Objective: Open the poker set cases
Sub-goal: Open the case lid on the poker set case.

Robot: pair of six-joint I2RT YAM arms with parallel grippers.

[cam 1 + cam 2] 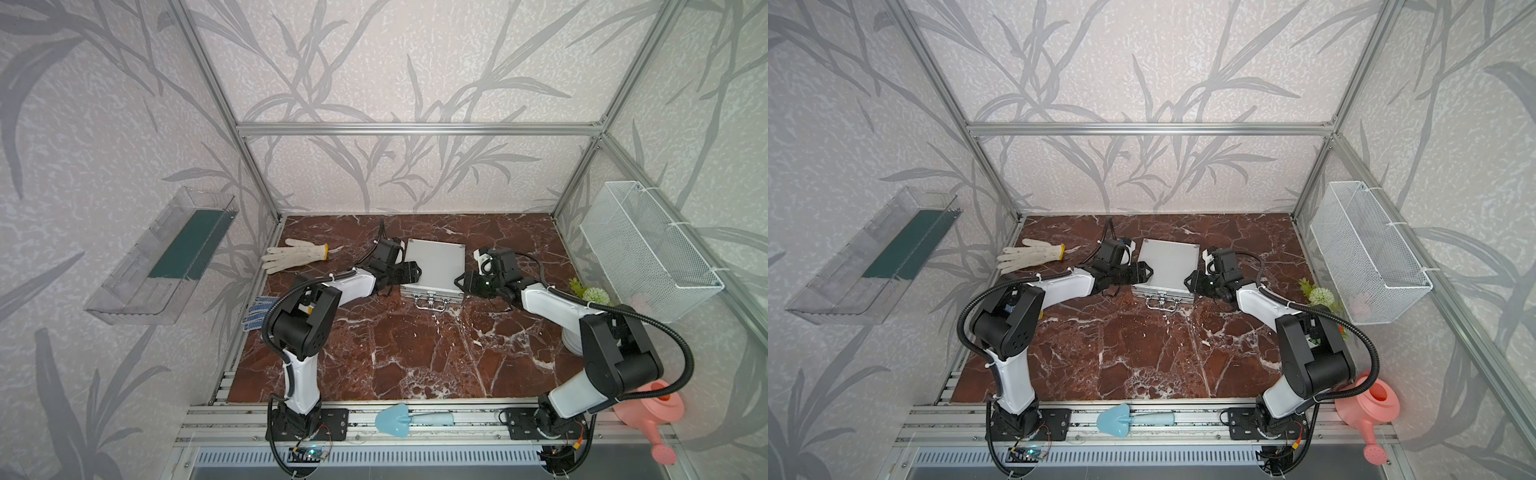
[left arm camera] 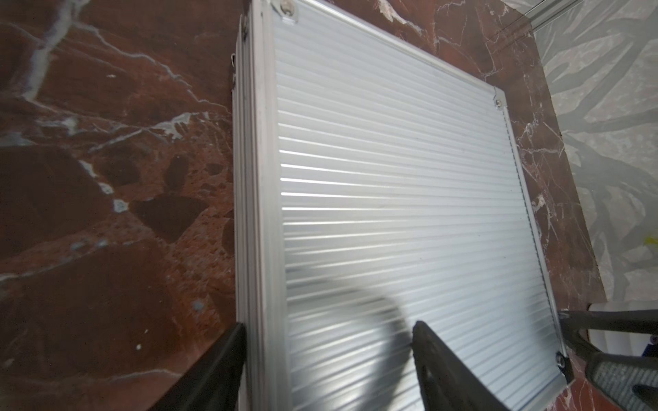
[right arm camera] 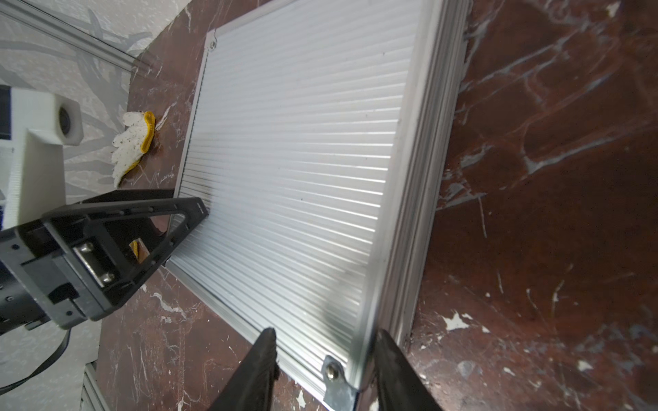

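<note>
Case (image 1: 434, 266) flat, shut, handle (image 1: 432, 305) toward robot — long axis unclear; left gripper (image 1: 417, 272), right gripper (image 1: 459, 281) spread astride edges.

The poker set case (image 1: 434, 266) is silver with fine ribbing. The desk (image 1: 415, 353) is red-brown marble veined in white. The knit glove (image 1: 293, 255) is white with a yellow cuff, the trowel (image 1: 394, 419) pale blue, the watering can (image 1: 656, 407) pink. The wallpaper (image 1: 374, 62) is pale with grey leaves.
</note>
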